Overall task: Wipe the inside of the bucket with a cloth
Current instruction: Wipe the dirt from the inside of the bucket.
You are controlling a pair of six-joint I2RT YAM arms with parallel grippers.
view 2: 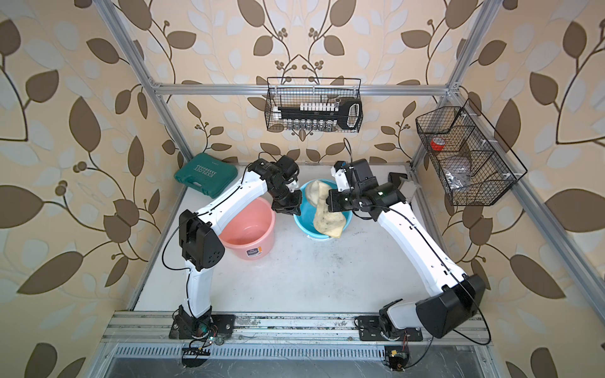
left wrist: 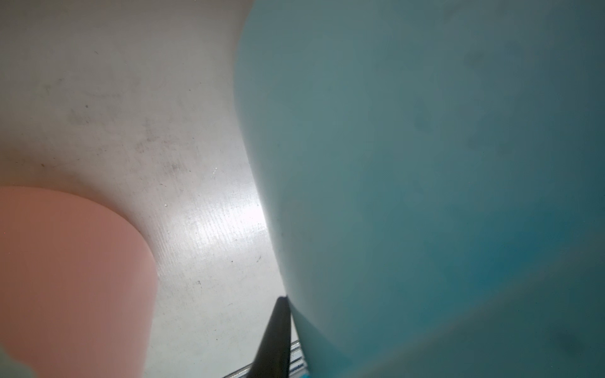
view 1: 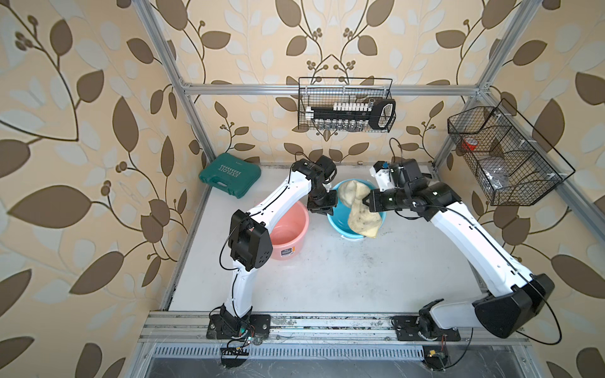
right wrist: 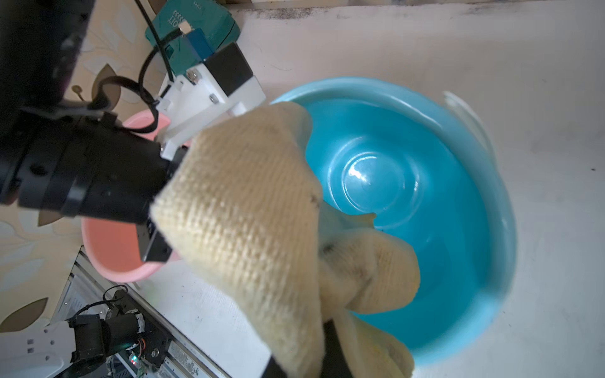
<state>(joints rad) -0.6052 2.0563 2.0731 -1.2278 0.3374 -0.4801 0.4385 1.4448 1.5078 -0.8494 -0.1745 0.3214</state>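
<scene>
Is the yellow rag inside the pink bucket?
No, the pale-yellow woven cloth hangs over the round blue plastic bucket, not the pink plastic bucket.

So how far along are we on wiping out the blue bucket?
Done: left end effector is shut on the rim of the blue bucket; right end effector is shut on the cloth. In hand: the cloth hangs bunched over the bucket, one end draped across the rim. Left: wiping the inside; the floor shows bare, and I can't tell whether any wall was wiped.
</scene>
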